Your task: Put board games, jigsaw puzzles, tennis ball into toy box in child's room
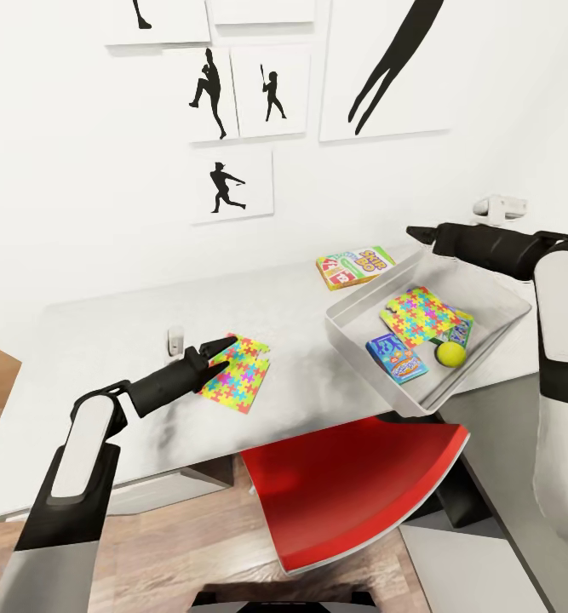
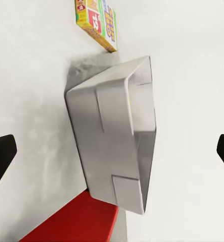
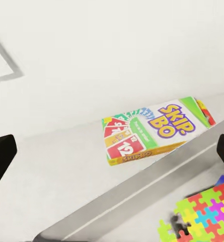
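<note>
On the table (image 1: 105,358) lies one colourful jigsaw puzzle (image 1: 237,376). My left gripper (image 1: 221,355) is open, its tips just over the puzzle's near edge. The grey toy box (image 1: 352,340) stands at the right, by the table's front edge. It holds a second jigsaw puzzle (image 1: 420,313), a blue board game (image 1: 396,358) and the tennis ball (image 1: 450,353). A yellow Skip-Bo board game (image 1: 354,266) lies on the table behind the box. My right gripper (image 1: 420,232) hangs open above the box's far rim. Its wrist view shows the Skip-Bo game (image 3: 152,128), the box rim (image 3: 142,196) and the boxed puzzle (image 3: 202,214).
A red chair (image 1: 360,485) is tucked under the table just below the toy box. A small white part of my left arm sits beside its gripper. Baseball silhouette pictures (image 1: 231,183) hang on the white wall behind.
</note>
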